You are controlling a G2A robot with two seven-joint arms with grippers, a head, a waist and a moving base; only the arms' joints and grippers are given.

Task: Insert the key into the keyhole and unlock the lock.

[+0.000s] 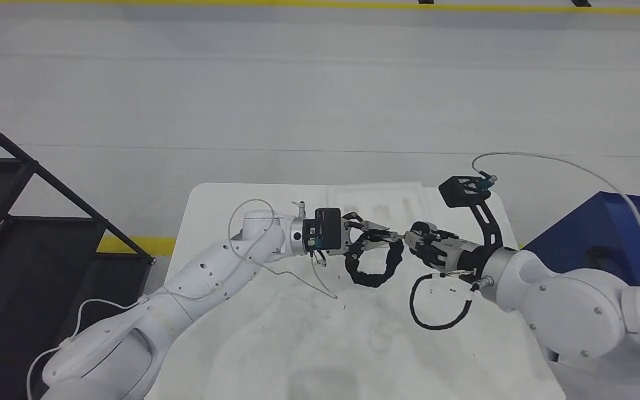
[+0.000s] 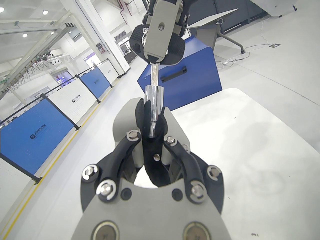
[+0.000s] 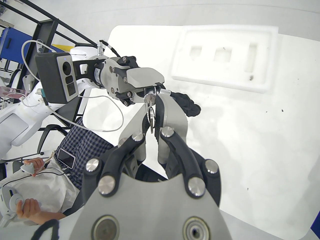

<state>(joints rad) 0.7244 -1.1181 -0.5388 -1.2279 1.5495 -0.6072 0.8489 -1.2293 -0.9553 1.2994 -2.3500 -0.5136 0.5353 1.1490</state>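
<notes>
- The left gripper [image 2: 152, 112] is clamped on the lock [image 2: 154, 96]. Its pads squeeze the shiny metal barrel low down, and the keyhole end sticks out past the fingertips.
- The right gripper [image 2: 157, 55] is closed on the key [image 2: 155, 74], pinching its silver metal head. The bare blade runs straight to the barrel's end and meets the keyhole [image 3: 149, 98] — how deep it sits I cannot tell.
- In the top view the two meet in the air over the middle of the table [image 1: 300, 340]. The left gripper is at 9 o'clock of the lock and the right gripper at 3 o'clock. The lock's black cable [image 1: 375, 270] droops in a loop toward 6 o'clock.
- A white foam tray [image 3: 225, 82] lies on the table at 12 o'clock from the lock.
- Handling, as I judge it: the barrel is hard, smooth and likely slippery, so its sides are the place to hold. The soft cable will sag and give no support.
- The key looks thin, light and stiff — best pinched flat by the head, so that turning it does not twist it out of the pads.
</notes>
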